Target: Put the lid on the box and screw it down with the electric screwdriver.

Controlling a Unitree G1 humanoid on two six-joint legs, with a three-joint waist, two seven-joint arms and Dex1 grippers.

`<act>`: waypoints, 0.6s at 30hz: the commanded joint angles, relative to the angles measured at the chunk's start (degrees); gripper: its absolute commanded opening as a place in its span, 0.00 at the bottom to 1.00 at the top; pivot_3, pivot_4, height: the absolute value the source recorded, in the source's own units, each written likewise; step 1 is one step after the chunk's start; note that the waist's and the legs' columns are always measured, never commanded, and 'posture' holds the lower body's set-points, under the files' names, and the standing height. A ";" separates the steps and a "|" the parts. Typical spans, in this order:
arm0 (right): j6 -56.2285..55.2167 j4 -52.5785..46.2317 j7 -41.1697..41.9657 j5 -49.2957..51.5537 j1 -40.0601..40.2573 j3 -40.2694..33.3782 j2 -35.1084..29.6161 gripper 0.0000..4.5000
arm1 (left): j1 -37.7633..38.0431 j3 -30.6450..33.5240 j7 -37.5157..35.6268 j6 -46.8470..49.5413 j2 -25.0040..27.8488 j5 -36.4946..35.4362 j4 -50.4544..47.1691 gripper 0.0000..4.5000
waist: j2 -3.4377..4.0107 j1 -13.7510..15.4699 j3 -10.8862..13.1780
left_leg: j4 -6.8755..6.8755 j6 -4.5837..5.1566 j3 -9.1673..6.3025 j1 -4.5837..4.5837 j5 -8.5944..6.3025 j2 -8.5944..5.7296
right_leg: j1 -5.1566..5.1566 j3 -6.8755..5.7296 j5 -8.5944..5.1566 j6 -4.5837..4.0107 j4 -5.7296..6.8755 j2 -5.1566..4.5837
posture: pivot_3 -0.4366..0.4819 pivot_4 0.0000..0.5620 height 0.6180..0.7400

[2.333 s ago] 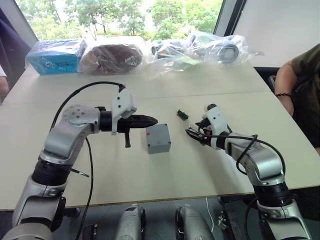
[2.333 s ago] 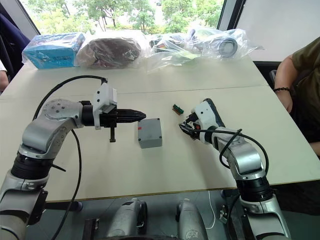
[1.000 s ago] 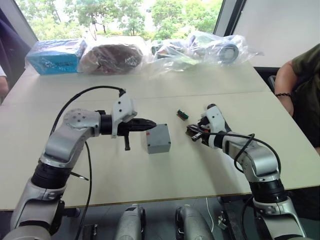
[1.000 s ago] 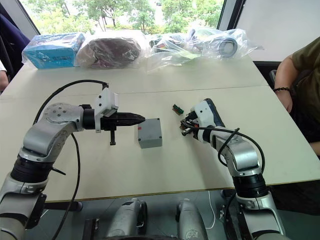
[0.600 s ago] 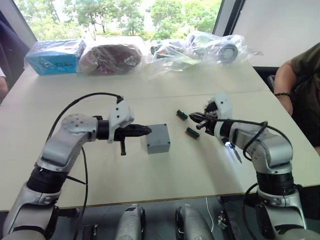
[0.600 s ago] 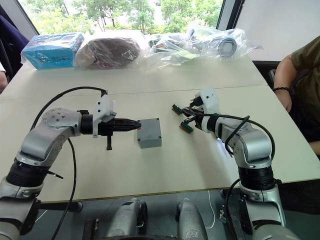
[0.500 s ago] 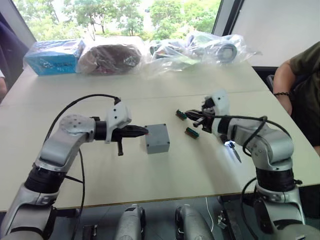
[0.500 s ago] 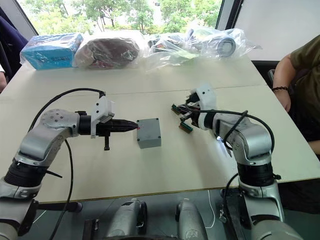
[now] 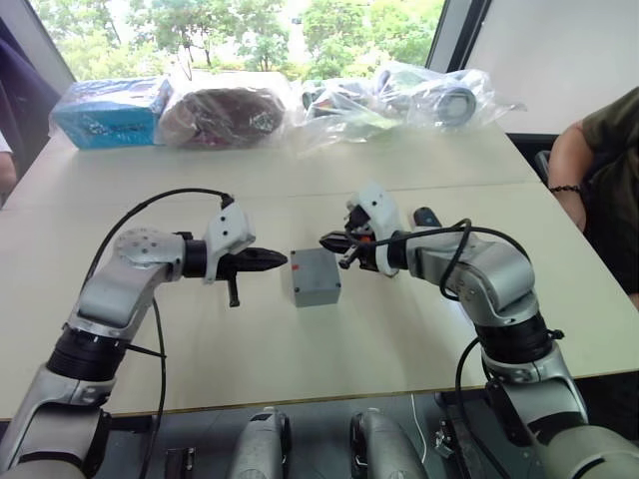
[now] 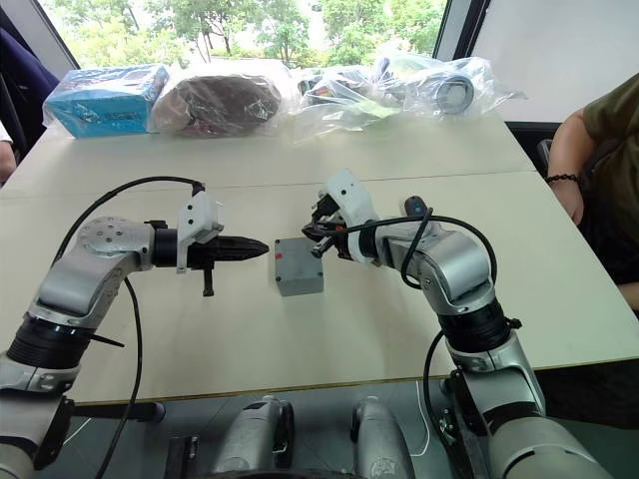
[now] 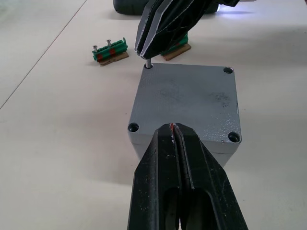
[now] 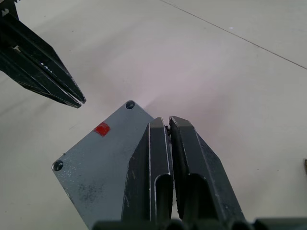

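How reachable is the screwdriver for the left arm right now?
Probably not directly: the box and the right end effector, holding a screw over it, sit between the left end effector and the screwdriver.

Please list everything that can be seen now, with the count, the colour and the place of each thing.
table: one, beige, under everything
box: one, grey, table middle
lid: one, grey with red mark, on the box
screw: one, metal, at a lid corner hole
green-red parts: two, beyond the box
electric screwdriver: one, dark, behind the right arm
blue package: one, far left
plastic bags: several, clear, far edge
person: one, table's right side
left gripper: shut, beside the box
right gripper: shut on the screw
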 commanded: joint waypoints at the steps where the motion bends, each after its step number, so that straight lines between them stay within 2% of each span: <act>1: -1.61 -0.37 0.34 -0.50 -0.64 -0.36 -0.14 0.02 | -0.36 0.88 0.06 -0.56 0.29 -0.04 -2.30 0.00 | 0.00 0.01 0.00 | 0.00 0.00 0.00 0.00 0.00 0.00 | 0.00 0.00 0.00 0.00 0.00 0.00 | 0.48 0.27 1.00; 18: -1.30 -0.30 0.91 -0.59 0.06 -0.86 -1.56 0.02 | -0.59 0.45 -0.20 -0.63 0.06 0.04 -2.26 0.00 | 0.00 0.04 0.00 | 0.00 0.00 0.00 0.00 0.00 0.00 | 0.00 0.00 0.00 0.00 0.00 0.00 | 0.48 0.27 1.00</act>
